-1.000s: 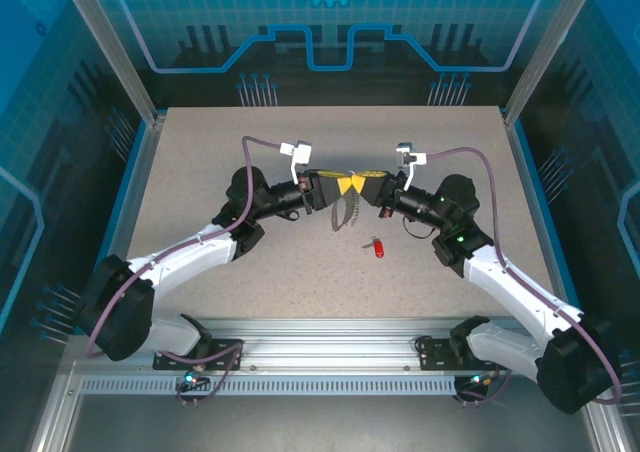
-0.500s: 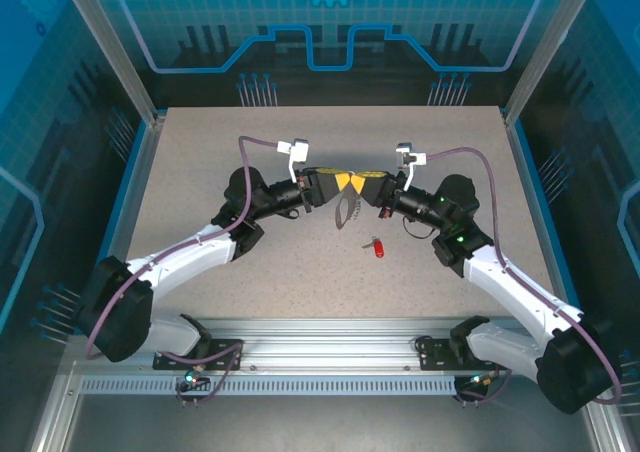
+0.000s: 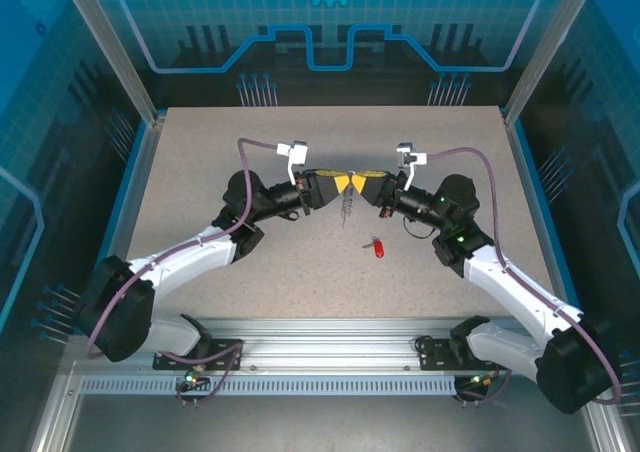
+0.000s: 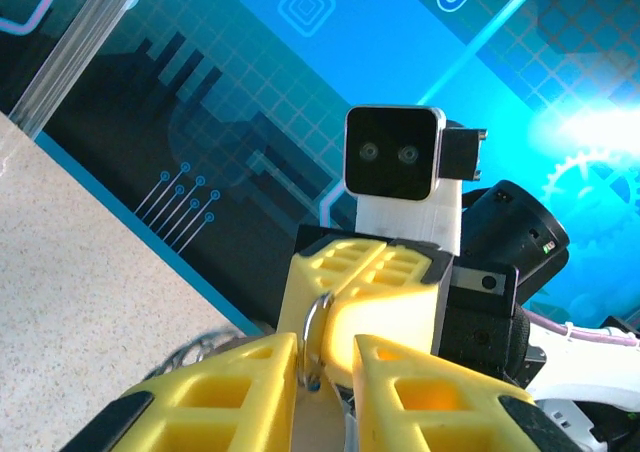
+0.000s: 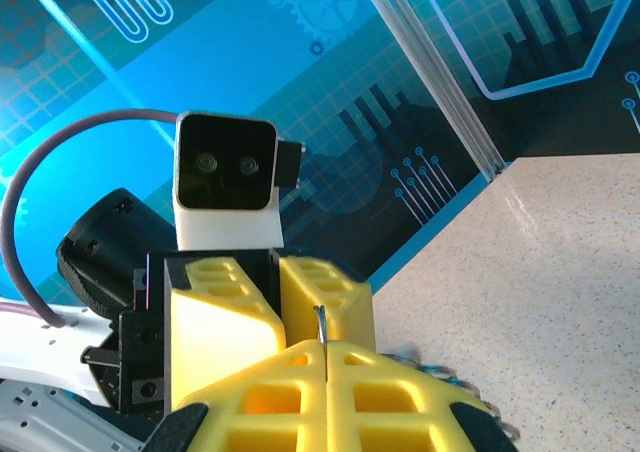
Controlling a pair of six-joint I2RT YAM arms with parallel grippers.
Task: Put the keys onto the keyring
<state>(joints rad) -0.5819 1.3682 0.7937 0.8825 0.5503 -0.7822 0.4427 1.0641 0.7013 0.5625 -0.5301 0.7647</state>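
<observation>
My two grippers meet tip to tip above the middle of the table. The right gripper [image 3: 356, 182] [image 5: 325, 357] is shut on the keyring [image 5: 320, 324], whose thin metal edge sticks up out of its closed fingertips. The left gripper [image 3: 338, 182] [image 4: 326, 357] stands narrowly open around that edge. The keyring [image 4: 313, 337] lies against the inner face of the left finger, with a gap to the other finger. A short silvery chain [image 3: 346, 207] hangs below the grippers. The red-headed key [image 3: 378, 247] lies on the table in front of them, apart from both.
The speckled tabletop [image 3: 250, 152] runs to a blue-edged frame and printed walls on three sides. Both arm bases sit on the metal rail [image 3: 320, 357] at the near edge. Loops of the chain blur at the bottom of both wrist views.
The left gripper's jaws have narrowed. The hanging chain has shifted slightly right. The key and the right arm have not moved.
</observation>
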